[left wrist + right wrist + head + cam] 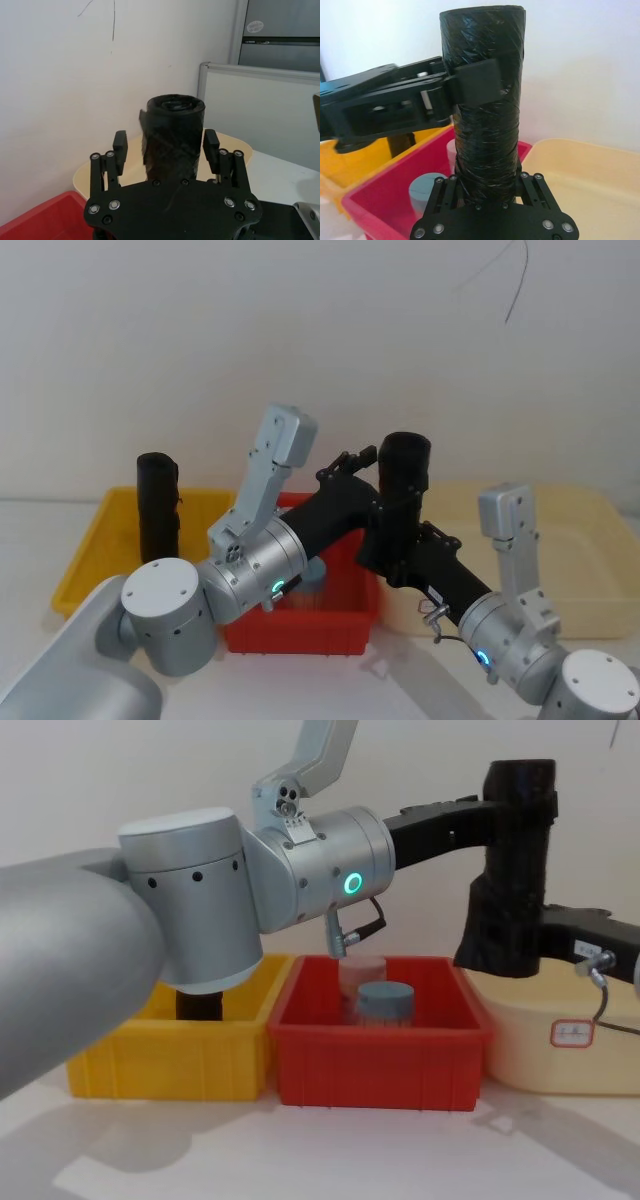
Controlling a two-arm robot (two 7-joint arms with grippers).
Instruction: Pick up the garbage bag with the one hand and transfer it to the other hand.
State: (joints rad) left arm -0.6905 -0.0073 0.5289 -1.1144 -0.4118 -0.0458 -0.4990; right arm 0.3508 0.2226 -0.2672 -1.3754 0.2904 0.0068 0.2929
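The garbage bag [405, 465], a tall matt black roll, stands upright in the air above the gap between the red and cream bins. My left gripper [165, 141] reaches in from the left around its upper part. Its fingers [120, 145] are open, with a gap showing on one side of the roll [172, 135]. My right gripper [487, 182] is shut on the roll's lower end [487, 135] and carries it. From the chest, the left gripper [515, 815] sits high on the bag [520, 870] and the right gripper [505, 945] sits low.
A yellow bin [90, 560] at the left holds a slimmer black roll [157, 505]. The red bin [380, 1070] in the middle holds a blue-lidded jar [385, 1000]. A cream bin [560, 1060] stands at the right, and a white wall is close behind.
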